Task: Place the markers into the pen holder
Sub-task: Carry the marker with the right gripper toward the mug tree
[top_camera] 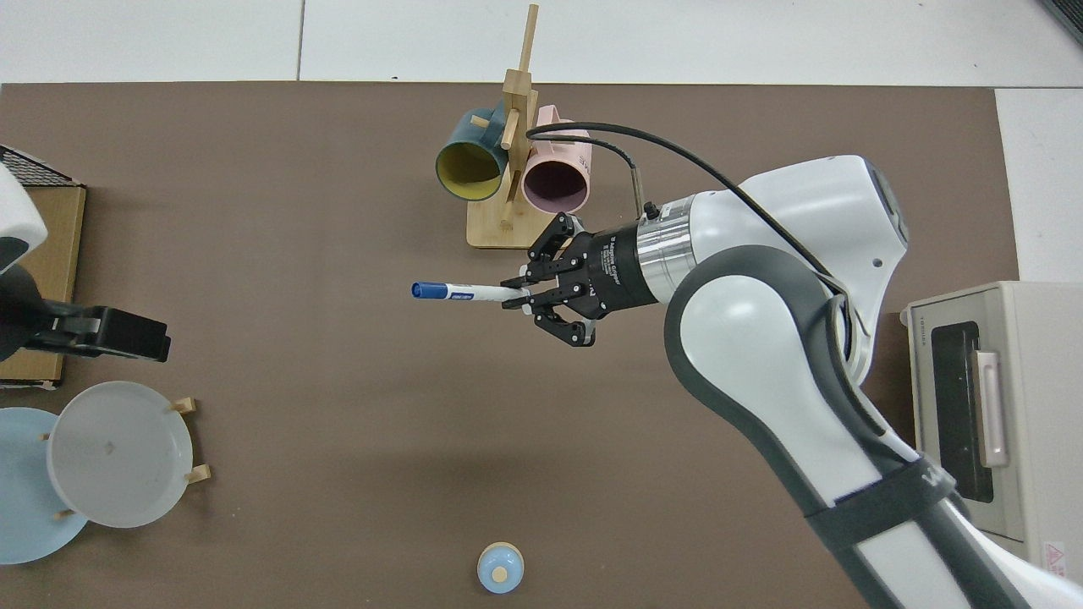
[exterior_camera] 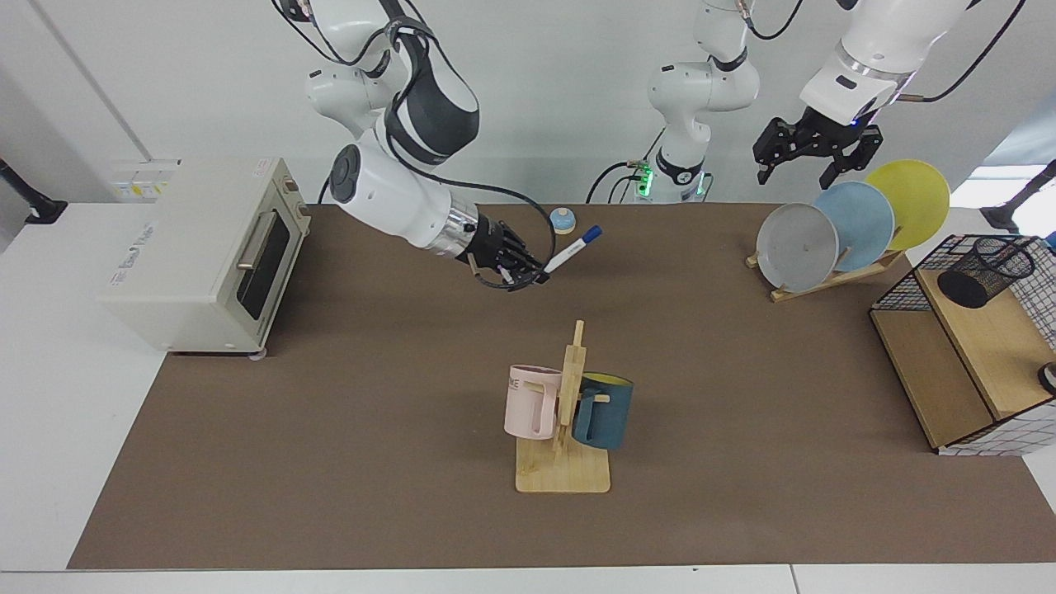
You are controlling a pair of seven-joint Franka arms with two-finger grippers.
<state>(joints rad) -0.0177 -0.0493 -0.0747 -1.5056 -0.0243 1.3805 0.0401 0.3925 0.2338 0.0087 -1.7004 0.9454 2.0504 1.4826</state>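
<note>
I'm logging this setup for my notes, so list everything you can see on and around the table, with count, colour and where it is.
marker: one, white with blue cap, held in the air over the mat's middle
pen holder: one, black mesh, on the wooden shelf of the wire basket
mugs: two, pink and dark blue, hung on the wooden mug rack
plates: three, grey, blue, yellow, standing in a wooden rack
bell: one, blue, at the mat's far edge
toaster oven: one, cream, beside the mat
mat: one, brown, covering the table
right gripper: one, black, shut on the marker
left gripper: one, black, open, waits above the plates
</note>
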